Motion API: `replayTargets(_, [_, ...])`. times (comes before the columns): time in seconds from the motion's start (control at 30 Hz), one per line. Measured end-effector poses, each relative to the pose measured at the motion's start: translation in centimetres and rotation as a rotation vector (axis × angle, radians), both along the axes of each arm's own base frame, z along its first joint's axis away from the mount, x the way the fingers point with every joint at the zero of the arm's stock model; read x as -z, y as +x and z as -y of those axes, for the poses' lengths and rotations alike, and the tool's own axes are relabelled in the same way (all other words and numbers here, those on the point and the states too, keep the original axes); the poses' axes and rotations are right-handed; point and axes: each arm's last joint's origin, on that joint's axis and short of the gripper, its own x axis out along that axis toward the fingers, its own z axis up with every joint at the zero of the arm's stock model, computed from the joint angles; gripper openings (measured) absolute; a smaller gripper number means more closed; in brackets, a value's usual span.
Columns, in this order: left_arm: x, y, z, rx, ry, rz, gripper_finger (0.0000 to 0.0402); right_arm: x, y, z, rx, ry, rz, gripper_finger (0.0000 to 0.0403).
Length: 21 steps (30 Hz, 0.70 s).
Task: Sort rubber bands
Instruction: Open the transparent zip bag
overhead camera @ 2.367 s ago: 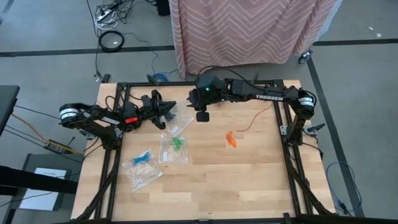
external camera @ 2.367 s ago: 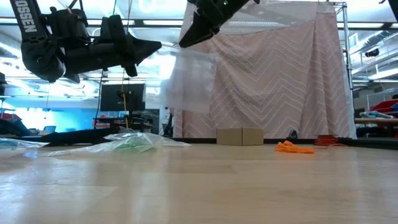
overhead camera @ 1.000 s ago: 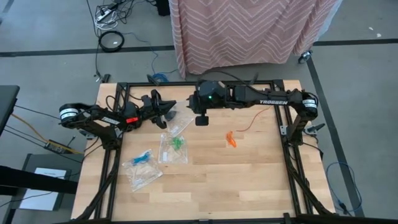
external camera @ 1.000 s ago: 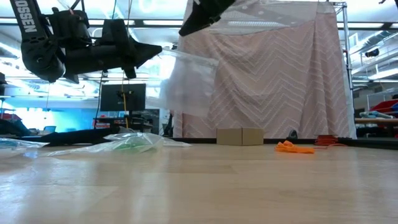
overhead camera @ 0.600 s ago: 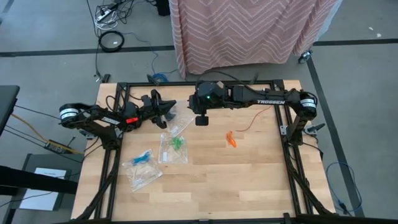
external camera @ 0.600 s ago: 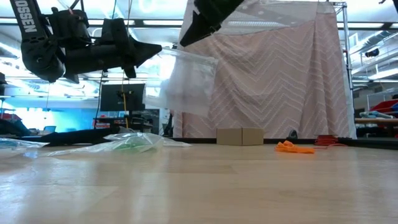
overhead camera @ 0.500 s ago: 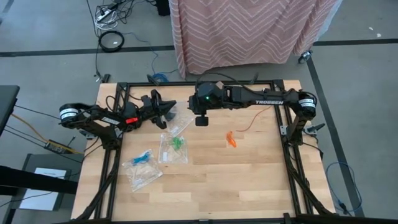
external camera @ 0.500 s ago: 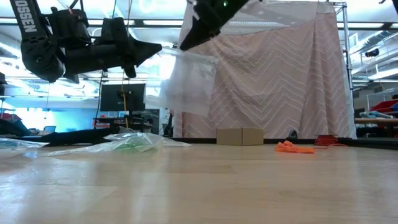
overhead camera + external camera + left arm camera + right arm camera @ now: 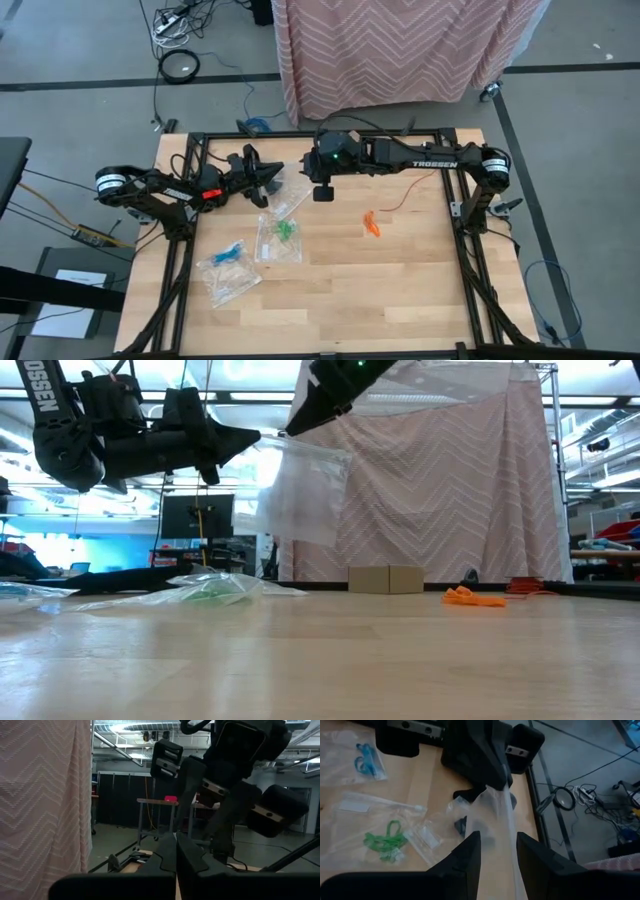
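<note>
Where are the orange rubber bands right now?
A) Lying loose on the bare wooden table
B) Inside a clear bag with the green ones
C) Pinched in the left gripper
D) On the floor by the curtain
A: the orange rubber bands lie in a small pile straight on the wooden table, outside every bag and apart from the green rubber bands, which sit in a clear bag.
</note>
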Motion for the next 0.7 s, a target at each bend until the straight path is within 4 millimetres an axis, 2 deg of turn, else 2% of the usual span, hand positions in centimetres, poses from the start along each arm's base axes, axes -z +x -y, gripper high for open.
replayTargets(0.27, [0.0, 0.0, 0.0, 0.0, 0.0, 0.0, 0.0001, 0.04, -0.15, 0.91, -0.01, 0.054, 0.008, 0.0111])
replayTargets(0.7, [0.0, 0.0, 0.0, 0.0, 0.0, 0.0, 0.0001, 0.05, -0.09, 0.56, -0.026, 0.072, 0.011, 0.0111])
